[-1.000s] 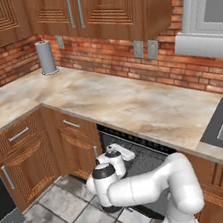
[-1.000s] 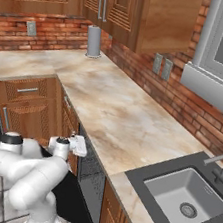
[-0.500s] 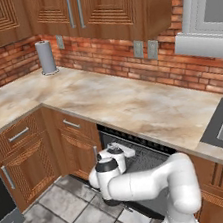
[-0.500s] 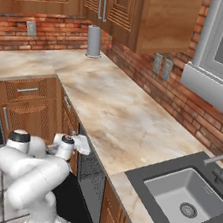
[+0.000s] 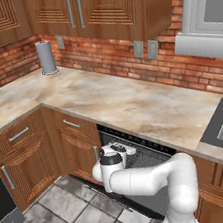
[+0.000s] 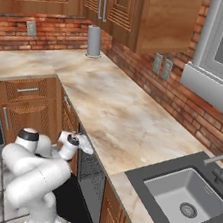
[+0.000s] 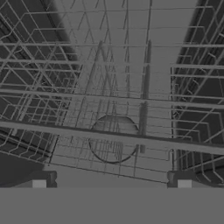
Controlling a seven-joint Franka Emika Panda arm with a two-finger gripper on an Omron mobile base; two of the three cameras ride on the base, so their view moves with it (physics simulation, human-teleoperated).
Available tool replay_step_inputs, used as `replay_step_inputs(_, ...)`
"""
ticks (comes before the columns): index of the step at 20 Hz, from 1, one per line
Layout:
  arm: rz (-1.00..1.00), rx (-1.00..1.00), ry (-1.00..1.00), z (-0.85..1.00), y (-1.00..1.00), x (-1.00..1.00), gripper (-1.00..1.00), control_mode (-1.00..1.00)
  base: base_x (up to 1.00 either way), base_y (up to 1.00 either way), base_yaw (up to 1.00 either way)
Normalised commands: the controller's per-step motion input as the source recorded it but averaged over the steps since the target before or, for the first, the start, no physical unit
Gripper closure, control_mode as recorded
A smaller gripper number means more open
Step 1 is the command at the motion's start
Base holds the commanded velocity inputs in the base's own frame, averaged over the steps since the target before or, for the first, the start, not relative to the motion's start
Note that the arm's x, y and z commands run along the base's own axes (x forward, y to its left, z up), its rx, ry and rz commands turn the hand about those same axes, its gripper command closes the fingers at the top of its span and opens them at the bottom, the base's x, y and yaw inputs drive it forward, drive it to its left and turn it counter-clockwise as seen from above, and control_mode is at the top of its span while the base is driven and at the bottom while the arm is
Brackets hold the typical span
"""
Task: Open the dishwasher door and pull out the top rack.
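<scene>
the flat black dishwasher door [image 6: 72, 203] hangs open, swung down and out from the opening under the marbled beige stone desk [image 5: 133, 105], its dark slab reaching toward the grey tiled floor [image 5: 73, 215] in the right base view; in the left base view it lies low behind the white robot arm [image 5: 149, 178]. the gripper [image 5: 120, 149] sits at the mouth of the dishwasher just under the desk edge, with its white hand pointing into the dark cavity, and in the right base view it [image 6: 81, 143] shows just beside the front edge of the desk above the open door. the hand view looks straight into the machine: the shallow top rack of thin grey wire grid [image 7: 109, 100] spreads across it, its front rail running as a pale bar from left to right, slightly tilted, close in front of the camera, with more wire mesh and a round grey disc [image 7: 113, 139] seen through it below. the two small dark finger tips [image 7: 39, 183] rise at the lower corners, set far apart, so the jaws stand wide and grip nothing; whether they touch the rail i cannot tell. brown wooden cabinet doors [image 5: 25, 162] flank the opening, a grey cylinder [image 5: 46, 57] stands on the desk by the red brick wall [image 5: 110, 53], and a steel sink [image 6: 187, 195] lies to the right.
</scene>
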Motion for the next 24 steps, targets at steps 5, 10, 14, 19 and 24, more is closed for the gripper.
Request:
replay_step_inputs(5,0.0,-0.08,0.0,-1.0,0.0,0.0,-1.0,-1.0,0.0,0.0,0.0)
replay_step_inputs(10,0.0,-0.1,0.0,-1.0,0.01,-0.02,-1.0,-1.0,0.0,0.0,0.0)
replay_step_inputs(14,0.0,-0.14,0.0,-1.0,0.28,-0.31,-1.0,-1.0,0.0,0.0,0.0)
replay_step_inputs(19,0.0,-0.13,0.0,-1.0,0.61,-0.63,-1.0,-1.0,0.0,0.0,0.0)
replay_step_inputs(24,0.0,-0.07,0.02,-1.0,0.66,-0.67,-1.0,-1.0,0.0,0.0,0.0)
